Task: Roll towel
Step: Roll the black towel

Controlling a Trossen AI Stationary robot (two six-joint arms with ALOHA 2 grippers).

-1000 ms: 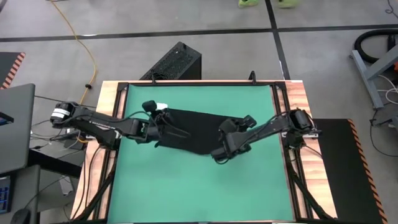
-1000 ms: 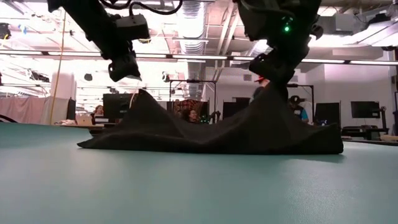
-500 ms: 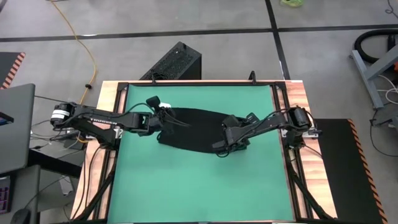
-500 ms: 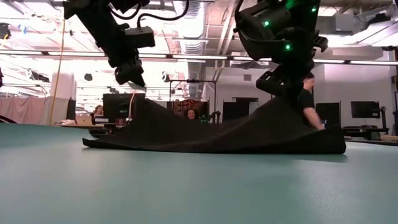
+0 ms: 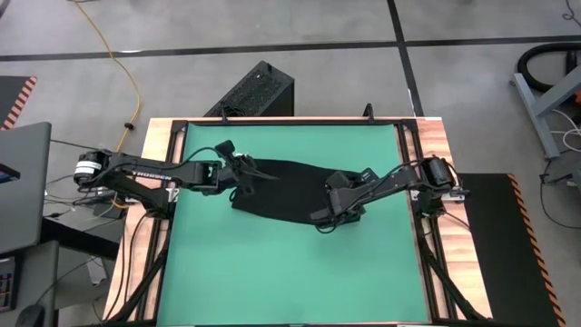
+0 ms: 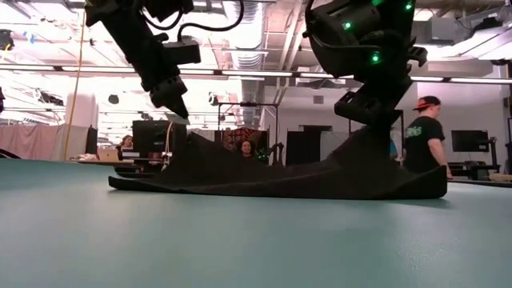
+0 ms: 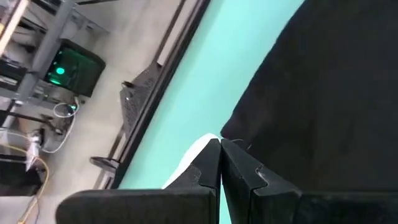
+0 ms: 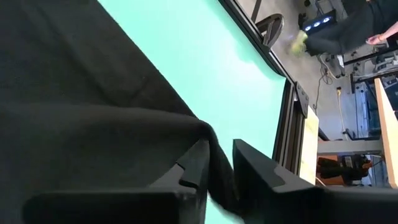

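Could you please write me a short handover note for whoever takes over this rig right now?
Left gripper: fingers shut, pinching the towel's corner by the white tag, raised well above the green mat.
Right gripper: fingers slightly parted, with a fold of towel between them, at the cloth's right end.
Towel: spread across the mat's far middle, both ends lifted into peaks, the middle sagging flat.
Done: both ends gripped.
Left: no roll has formed yet; all the rolling remains.
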